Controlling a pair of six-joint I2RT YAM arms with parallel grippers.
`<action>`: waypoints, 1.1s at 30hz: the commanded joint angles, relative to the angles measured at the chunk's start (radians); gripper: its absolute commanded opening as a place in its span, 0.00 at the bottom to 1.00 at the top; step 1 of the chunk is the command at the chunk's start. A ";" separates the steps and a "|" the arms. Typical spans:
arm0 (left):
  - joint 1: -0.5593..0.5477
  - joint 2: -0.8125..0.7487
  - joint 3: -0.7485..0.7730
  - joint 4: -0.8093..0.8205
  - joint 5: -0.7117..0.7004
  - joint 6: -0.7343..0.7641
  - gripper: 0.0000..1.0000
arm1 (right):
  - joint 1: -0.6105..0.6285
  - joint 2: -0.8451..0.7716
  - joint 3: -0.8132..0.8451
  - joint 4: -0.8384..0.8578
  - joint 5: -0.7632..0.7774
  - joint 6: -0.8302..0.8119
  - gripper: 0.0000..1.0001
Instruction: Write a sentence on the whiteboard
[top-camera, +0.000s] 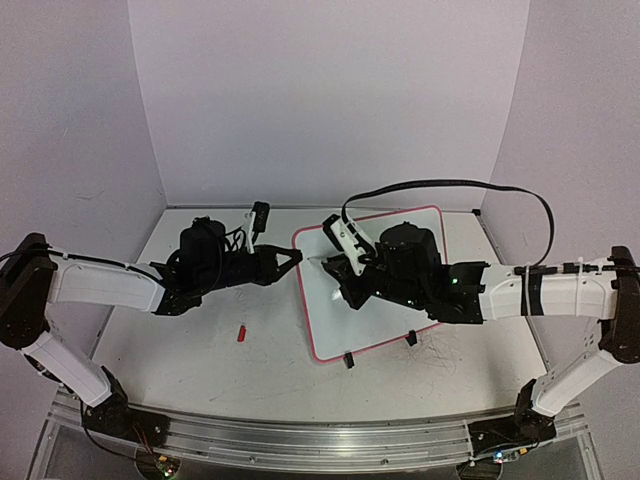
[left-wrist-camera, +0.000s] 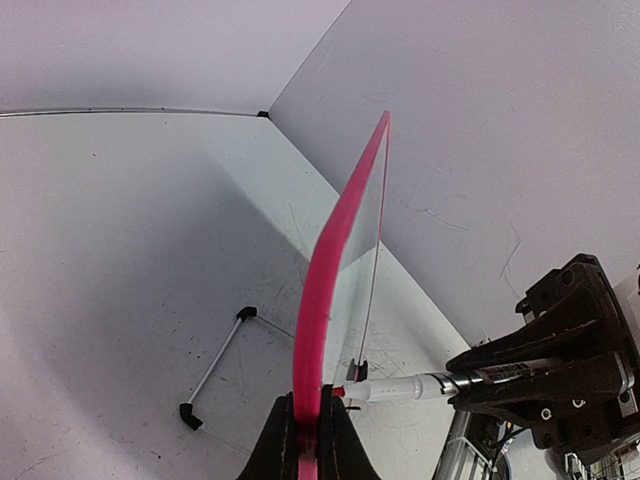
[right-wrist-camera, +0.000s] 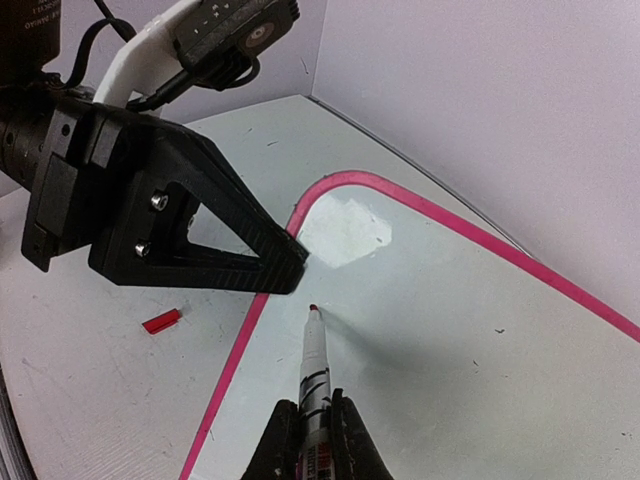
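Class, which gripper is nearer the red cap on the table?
Left. The left gripper pinches the board at its left edge, just beyond the cap; the right gripper, holding the marker, is over the board, farther away.

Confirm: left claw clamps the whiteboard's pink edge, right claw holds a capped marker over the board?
Not capped: the right wrist view shows the marker, red tip bare, in the right claw. The left claw does clamp the whiteboard edge.

white table (top-camera: 200, 350) with whiteboard (top-camera: 352, 322), red cap (top-camera: 241, 333)
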 joint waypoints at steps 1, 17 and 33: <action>0.003 -0.018 0.009 0.032 -0.003 0.018 0.00 | 0.007 -0.003 0.000 0.009 0.024 0.015 0.00; 0.003 -0.018 0.016 0.031 0.001 0.019 0.00 | 0.027 -0.033 -0.067 -0.002 0.021 0.059 0.00; 0.003 -0.021 0.010 0.031 -0.003 0.019 0.00 | 0.042 -0.107 -0.073 0.058 0.005 0.071 0.00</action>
